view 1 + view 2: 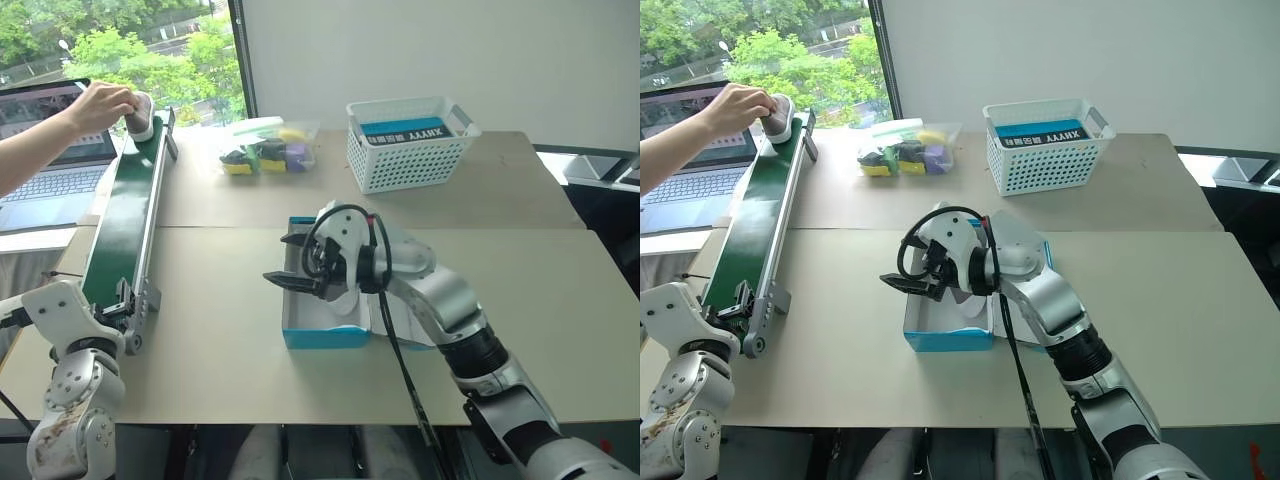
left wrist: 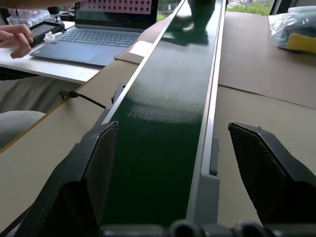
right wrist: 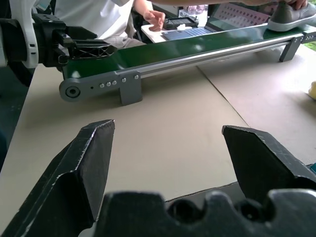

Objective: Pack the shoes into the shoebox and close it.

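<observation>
Black fingers of the left gripper (image 2: 168, 173) stand spread at the conveyor's (image 1: 125, 215) near end; a shoe (image 1: 138, 116), under a person's hand (image 1: 98, 105), sits at its far end; the right gripper (image 1: 292, 262), also spread, hovers over the shoebox (image 1: 320, 335).

Left gripper (image 2: 168, 163): two black fingers (image 2: 86, 173) spread wide apart, nothing between them but the belt beyond.

Conveyor (image 2: 168, 103): dark green glossy belt running away from the gripper, flanked by grey metal side rails; the gripper sits at its near end, one finger to each side.

Table (image 2: 256, 74): tan surface beside the conveyor, a seam crossing it.

Laptop (image 2: 98, 39): open, on a white desk beyond the conveyor's far rail, screen showing a pink pattern.

Hand (image 2: 17, 39): a person's, resting near the laptop beside a small dark device.

Cable (image 2: 86, 98): black, lying near the rail.

Clear bag (image 2: 296, 32): at the far table edge, a yellow item inside.
</observation>
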`<act>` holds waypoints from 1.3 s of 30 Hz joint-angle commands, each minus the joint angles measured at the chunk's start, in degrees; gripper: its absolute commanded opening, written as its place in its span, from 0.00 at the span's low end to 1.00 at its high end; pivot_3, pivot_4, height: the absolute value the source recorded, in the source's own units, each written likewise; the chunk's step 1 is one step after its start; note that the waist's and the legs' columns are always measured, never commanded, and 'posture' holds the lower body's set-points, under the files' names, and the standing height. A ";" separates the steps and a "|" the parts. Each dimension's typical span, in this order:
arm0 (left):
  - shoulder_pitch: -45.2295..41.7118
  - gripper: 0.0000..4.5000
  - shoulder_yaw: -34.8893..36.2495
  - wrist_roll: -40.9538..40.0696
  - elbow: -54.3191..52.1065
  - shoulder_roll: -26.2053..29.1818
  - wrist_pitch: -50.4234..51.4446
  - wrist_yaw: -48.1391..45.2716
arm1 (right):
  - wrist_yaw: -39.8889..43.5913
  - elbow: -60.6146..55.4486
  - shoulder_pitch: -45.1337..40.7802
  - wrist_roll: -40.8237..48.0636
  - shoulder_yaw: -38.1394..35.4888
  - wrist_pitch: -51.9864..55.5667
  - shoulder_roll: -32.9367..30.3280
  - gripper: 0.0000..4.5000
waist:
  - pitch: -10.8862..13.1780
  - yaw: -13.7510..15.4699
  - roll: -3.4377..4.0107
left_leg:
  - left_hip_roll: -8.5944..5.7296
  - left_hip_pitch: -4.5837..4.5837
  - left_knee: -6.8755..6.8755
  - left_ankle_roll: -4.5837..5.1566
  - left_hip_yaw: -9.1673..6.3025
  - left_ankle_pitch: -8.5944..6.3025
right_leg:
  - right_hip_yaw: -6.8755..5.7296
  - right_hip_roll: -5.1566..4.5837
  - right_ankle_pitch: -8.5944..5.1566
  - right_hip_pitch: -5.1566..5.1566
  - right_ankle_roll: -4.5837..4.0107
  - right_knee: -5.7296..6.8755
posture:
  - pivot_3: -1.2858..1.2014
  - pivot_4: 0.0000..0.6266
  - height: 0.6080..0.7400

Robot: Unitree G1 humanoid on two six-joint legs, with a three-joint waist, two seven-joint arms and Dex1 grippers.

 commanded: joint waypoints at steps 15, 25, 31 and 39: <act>-0.31 1.00 1.24 4.99 2.23 1.53 0.89 -3.06 | -1.67 1.82 1.85 -5.27 0.24 -1.58 3.27 1.00 | -0.04 0.00 -0.07 | 0.00 0.00 -0.01 -0.03 -0.04 0.02 | 0.00 0.00 0.01 -0.01 -0.01 0.02 | 0.52 0.24 0.98; -0.78 1.00 1.55 5.63 2.29 0.91 0.95 -4.02 | -2.05 0.80 2.68 -5.75 0.29 -0.84 3.96 1.00 | -0.05 0.00 -0.08 | 0.00 0.00 0.00 -0.03 -0.05 0.01 | 0.00 0.00 0.01 -0.01 -0.01 0.02 | 0.52 0.24 0.98; -0.68 1.00 1.55 5.84 2.29 1.21 1.03 -4.53 | -2.40 0.18 3.13 -6.20 0.68 -0.39 4.29 1.00 | -0.05 0.00 -0.08 | 0.00 0.00 -0.01 -0.03 -0.07 0.01 | 0.00 0.00 0.01 -0.01 -0.01 0.03 | 0.52 0.24 0.98; -1.37 1.00 1.64 5.79 3.09 1.00 0.71 -4.86 | -2.74 0.33 3.07 -7.06 0.49 -0.24 4.57 1.00 | -0.06 0.01 -0.09 | 0.00 0.01 0.00 -0.03 -0.08 0.02 | 0.00 0.00 0.01 -0.02 -0.02 0.05 | 0.52 0.24 0.98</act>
